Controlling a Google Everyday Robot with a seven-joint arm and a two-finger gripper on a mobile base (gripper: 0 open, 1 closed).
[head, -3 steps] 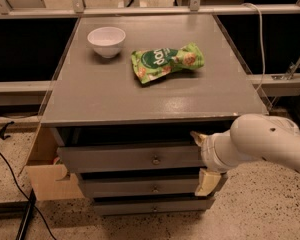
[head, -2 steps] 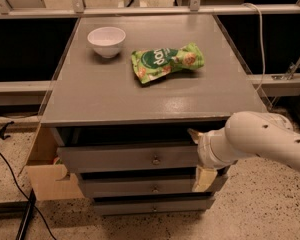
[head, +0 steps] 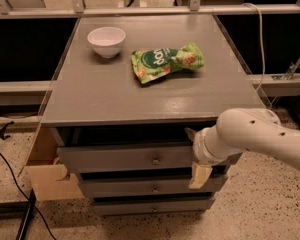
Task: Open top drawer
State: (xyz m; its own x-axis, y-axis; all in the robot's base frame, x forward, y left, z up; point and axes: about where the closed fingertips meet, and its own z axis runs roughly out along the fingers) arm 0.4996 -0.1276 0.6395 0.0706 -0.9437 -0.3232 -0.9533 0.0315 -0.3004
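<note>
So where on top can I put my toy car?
The whole front half of the cabinet top is bare, in front of the bowl and snack bag. It's crowded only around those two. The gripper is low, at the right end of the top drawer.

End effector (head: 195,154) at right end of top drawer (head: 120,157) front; arm blocks that side. Knob (head: 155,160) unobstructed from front. Worktop (head: 115,96): bowl (head: 106,40), snack bag (head: 167,62) at rear, front half free. Cardboard box (head: 44,176) just beside cabinet's left.

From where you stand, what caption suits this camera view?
Robot's gripper at the top drawer, right of its knob.
</note>
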